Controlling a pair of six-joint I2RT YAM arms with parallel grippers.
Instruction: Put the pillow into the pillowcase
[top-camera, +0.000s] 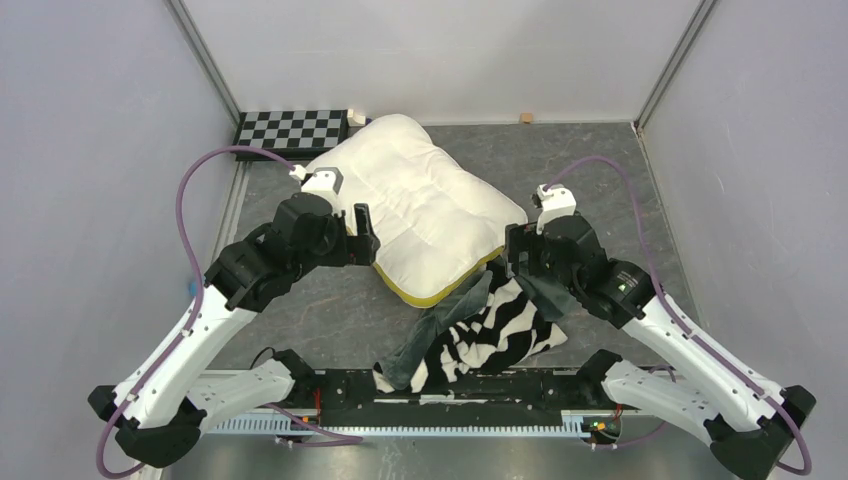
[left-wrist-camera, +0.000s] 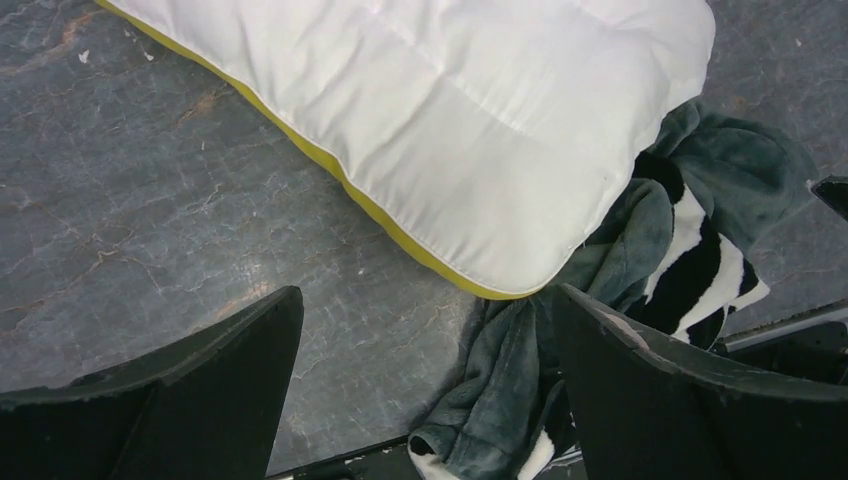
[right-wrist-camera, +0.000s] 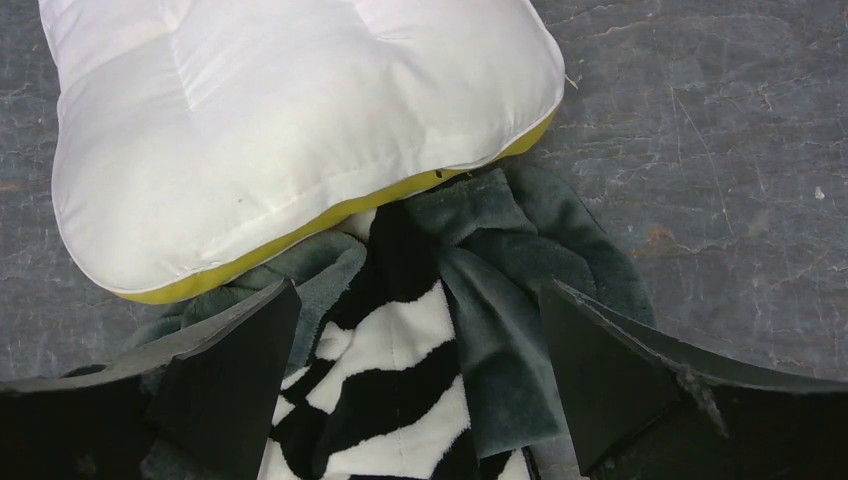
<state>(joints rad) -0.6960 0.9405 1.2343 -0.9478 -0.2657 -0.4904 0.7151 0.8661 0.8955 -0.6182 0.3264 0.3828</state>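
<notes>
On our left, the left fingers (left-wrist-camera: 180, 400) hang apart, empty, beside the pillow (top-camera: 415, 205), whose near corner overlaps the crumpled pillowcase (top-camera: 490, 335); the right fingers (right-wrist-camera: 640, 380) gape above that heap, where we risk pinching both layers and closing its hidden mouth

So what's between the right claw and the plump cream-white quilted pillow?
The crumpled zebra-striped, grey-green plush pillowcase fills the stretch from the right claw to the pillow, tucking under its yellow edge. The right wrist view shows it.
</notes>
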